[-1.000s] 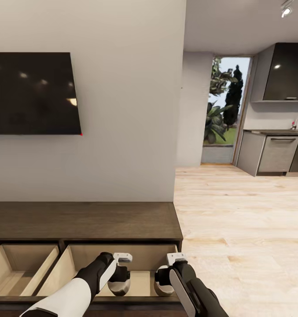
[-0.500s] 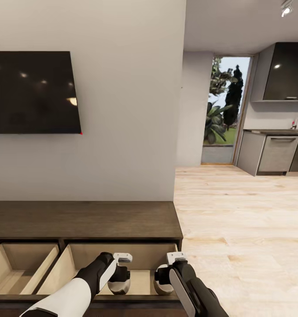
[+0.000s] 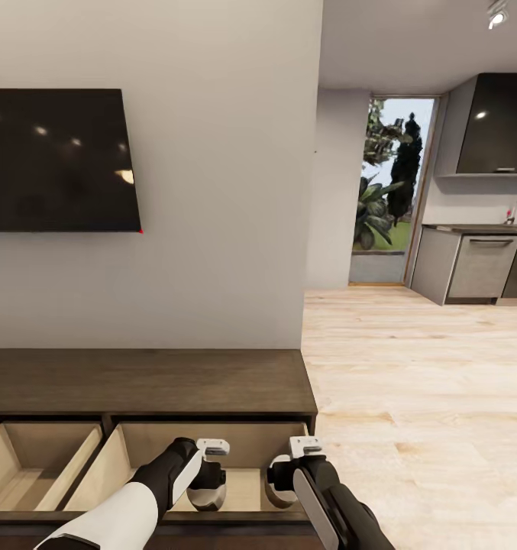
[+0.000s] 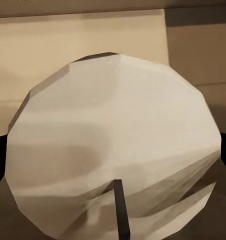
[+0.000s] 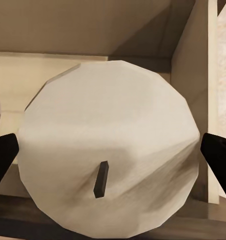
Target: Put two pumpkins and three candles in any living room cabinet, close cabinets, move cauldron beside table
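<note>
No legible writing or brand marks. The cabinet (image 3: 147, 382) stands under the TV (image 3: 56, 160), two drawers pulled open, pale interiors exposed. Left gripper (image 3: 206, 495) holds a pale grey-white faceted candle (image 4: 113, 150) with a dark wick, inside the right-hand drawer (image 3: 243, 451). Right gripper (image 3: 282, 493) grips a second candle (image 5: 109, 160) in that drawer, near its 3 o'clock wall. Open plank floor (image 3: 418, 382) lies at 3 o'clock.
</note>
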